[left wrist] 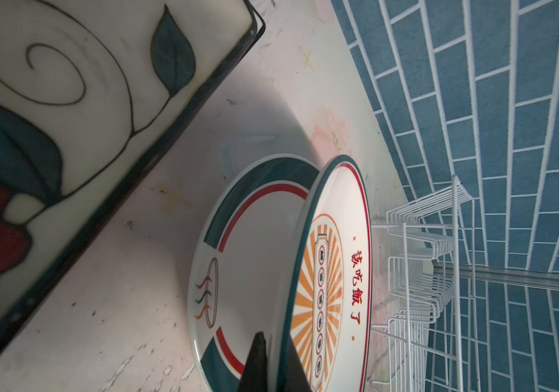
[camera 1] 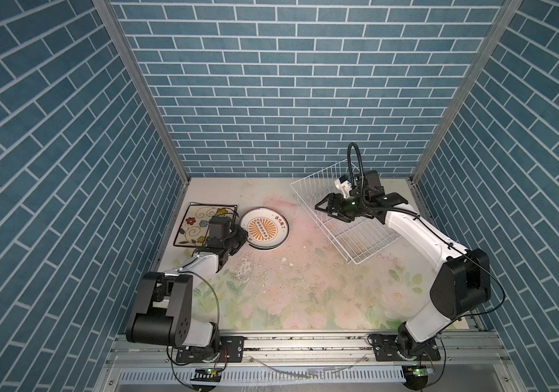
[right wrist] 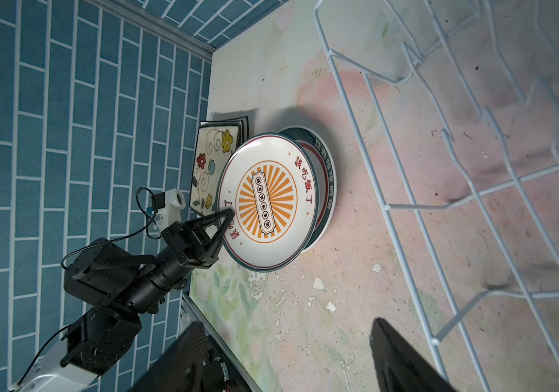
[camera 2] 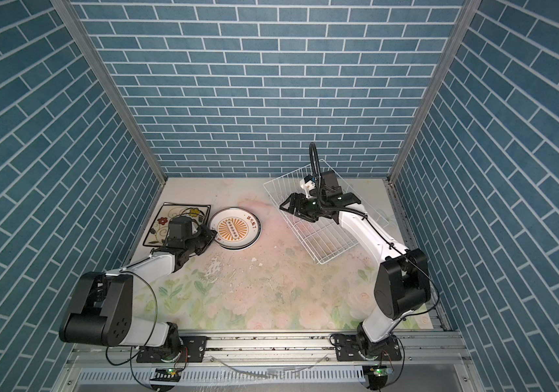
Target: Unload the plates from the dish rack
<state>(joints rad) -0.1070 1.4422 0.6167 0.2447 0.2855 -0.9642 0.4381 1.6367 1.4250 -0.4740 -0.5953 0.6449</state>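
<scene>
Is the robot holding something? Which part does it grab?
Yes. The left tool is pinching the sunburst plate by its rim, tipped up over another round plate. The right tool is open above the dish rack, holding nothing.

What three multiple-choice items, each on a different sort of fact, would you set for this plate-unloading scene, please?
1. Where is the sunburst plate in both top views?
A. Right of the square floral plate.
B. Left of it.
C. Stacked flat on top of it.

2. What colour are its centre rays?
A. Green.
B. Orange.
C. Purple.

3. What is the left tool doing?
A. Hanging wide open.
B. Shut on nothing.
C. Shut on the sunburst plate's rim.

Answers:
1 A, it sits just right of the floral plate.
2 B, the rays show orange in every view.
3 C, the wrist views show its fingers pinching the tilted plate's rim.
</scene>
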